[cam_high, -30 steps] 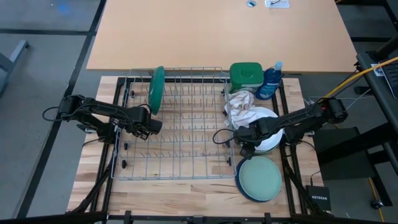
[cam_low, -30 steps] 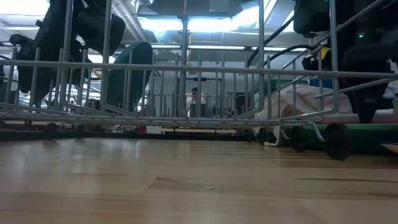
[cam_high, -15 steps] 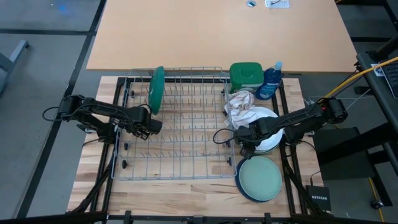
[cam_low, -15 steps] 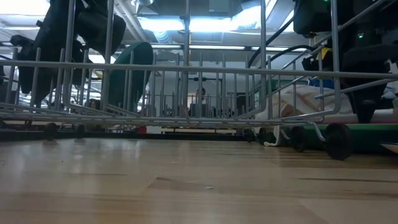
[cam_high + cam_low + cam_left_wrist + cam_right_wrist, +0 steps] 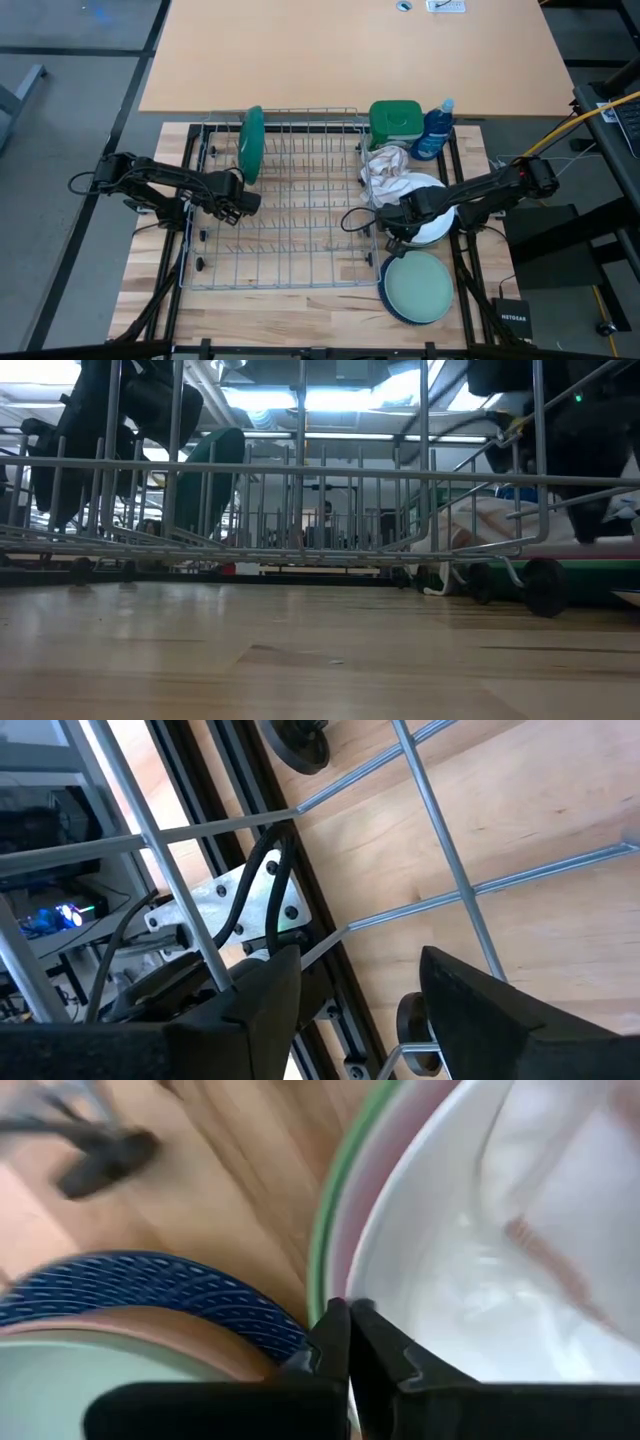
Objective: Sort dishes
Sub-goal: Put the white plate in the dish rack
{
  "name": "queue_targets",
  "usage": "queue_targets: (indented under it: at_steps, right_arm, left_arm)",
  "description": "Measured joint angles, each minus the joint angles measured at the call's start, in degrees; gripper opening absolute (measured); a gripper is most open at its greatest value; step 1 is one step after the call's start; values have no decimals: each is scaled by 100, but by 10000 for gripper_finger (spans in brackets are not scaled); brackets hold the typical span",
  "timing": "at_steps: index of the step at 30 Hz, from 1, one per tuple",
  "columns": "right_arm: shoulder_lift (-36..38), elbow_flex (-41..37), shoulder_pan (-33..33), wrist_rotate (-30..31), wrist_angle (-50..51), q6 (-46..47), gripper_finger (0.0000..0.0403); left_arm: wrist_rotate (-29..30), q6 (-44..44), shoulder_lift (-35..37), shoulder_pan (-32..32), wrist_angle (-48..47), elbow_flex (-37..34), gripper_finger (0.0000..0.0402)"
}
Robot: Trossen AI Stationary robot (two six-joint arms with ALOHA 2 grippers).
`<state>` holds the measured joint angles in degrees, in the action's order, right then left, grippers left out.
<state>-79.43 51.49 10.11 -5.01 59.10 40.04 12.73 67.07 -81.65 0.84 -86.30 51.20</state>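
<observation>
A dark green plate stands on edge in the wire rack, at its far left. Low over the rack's left part, my left gripper is open, with only rack wires and wood between its fingers. Right of the rack a white plate tops a stack with a light green plate under it. My right gripper is shut at the white plate's near-left rim. Nearer the front edge, a pale teal plate lies on a brown one and a navy one. My right gripper has nothing between its two fingertips at the white plate's rim, on the side toward the rack. The fingers come in low from the table's right, pointing almost straight down at the plate. The plate lies flat on its stack.
A beige-and-white cloth lies partly on the white plate's far side. Behind it stand a green tub and a blue bottle. The rack's right wall runs close beside my right gripper. Bare wood lies in front of the rack.
My right gripper's fingers, apart at the white plate's edge a second ago, have come together at its rim with nothing between them. The plate has stayed on its stack.
</observation>
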Motion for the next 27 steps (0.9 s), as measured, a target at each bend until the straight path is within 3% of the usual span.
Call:
queue_targets:
  at_steps: [8,15,22,27]
  right_arm:
    - [3,302,0,-3,177,-296,10]
    - [3,697,0,26,917,-325,11]
    - [4,696,0,-581,1446,-456,16]
    - [5,696,0,-916,1939,-650,48]
  left_arm:
    - [0,-128,0,0,-3,0,195]
    - [-4,-151,-2,0,-1,0,195]
    - [-4,-198,-2,0,0,0,195]
    - [-4,-308,-2,0,-7,0,195]
